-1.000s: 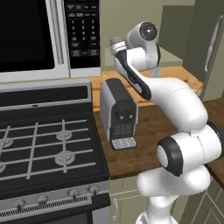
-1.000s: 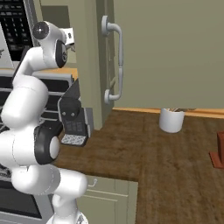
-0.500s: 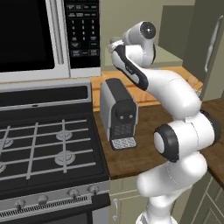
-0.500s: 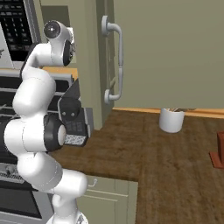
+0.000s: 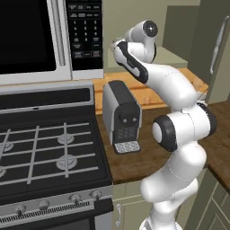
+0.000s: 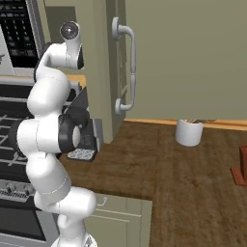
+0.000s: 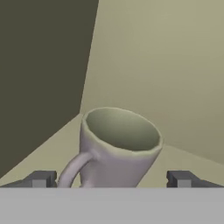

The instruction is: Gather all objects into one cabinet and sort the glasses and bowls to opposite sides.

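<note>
A plain grey cup (image 7: 118,146) with a side handle stands on the olive floor of the cabinet (image 7: 166,65), close in front of the hand. My gripper (image 7: 111,179) is open, one dark fingertip (image 7: 41,178) to the left of the cup's lower part and the other to the right, neither touching it. The cup's base is hidden behind the gripper's grey body. The cabinet's left wall is in dark shadow. In the base views the white arm (image 5: 175,90) reaches up beside the microwave, and the cabinet door (image 6: 193,58) with its white curved handle (image 6: 126,72) stands open.
A grey coffee machine (image 5: 122,117) stands on the wooden counter (image 6: 183,173) below the hand, beside the gas stove (image 5: 45,148) and to the right of the microwave (image 5: 45,36). A white utensil holder (image 6: 189,132) sits further right on the counter, with a red-brown object (image 6: 241,166) at the right edge.
The arm's elbow and lower links have swung in and stand more upright. The hand stays up at the cabinet and its jaws stay open.
</note>
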### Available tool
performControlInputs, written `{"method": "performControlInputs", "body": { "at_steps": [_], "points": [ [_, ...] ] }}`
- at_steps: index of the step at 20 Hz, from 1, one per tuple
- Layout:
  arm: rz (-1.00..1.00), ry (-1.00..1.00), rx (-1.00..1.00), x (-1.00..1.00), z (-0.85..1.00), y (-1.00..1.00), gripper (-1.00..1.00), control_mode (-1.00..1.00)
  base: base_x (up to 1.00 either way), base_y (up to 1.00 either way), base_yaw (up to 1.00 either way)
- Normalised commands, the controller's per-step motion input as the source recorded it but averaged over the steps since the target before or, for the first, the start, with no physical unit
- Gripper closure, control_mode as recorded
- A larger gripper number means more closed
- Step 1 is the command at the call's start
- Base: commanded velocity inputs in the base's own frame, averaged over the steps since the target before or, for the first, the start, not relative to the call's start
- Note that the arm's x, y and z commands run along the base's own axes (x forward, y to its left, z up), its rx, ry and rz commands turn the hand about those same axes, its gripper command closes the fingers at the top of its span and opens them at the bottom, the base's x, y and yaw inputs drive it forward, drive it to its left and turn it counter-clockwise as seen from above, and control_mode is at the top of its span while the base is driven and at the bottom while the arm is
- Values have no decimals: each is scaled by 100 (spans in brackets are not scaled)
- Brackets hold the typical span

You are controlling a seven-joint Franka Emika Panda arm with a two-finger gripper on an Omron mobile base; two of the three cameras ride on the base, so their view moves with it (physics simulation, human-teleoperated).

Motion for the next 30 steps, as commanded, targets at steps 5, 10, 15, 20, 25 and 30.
{"method": "performControlInputs", "body": {
  "at_steps": [5,10,15,20,25,30],
  "points": [
    [0,9,0,23,-12,5,-100,-100,0,0,0],
    [-1,11,0,13,-16,3,-100,-100,0,0,0],
    [-1,5,0,8,-22,6,-100,-100,0,0,0],
    [0,0,-1,19,-19,17,100,-100,0,0,0],
    [-4,0,2,30,-15,-3,100,-100,0,0,0],
    [-9,0,2,37,-18,-7,100,-100,0,0,0]
  ]
}}
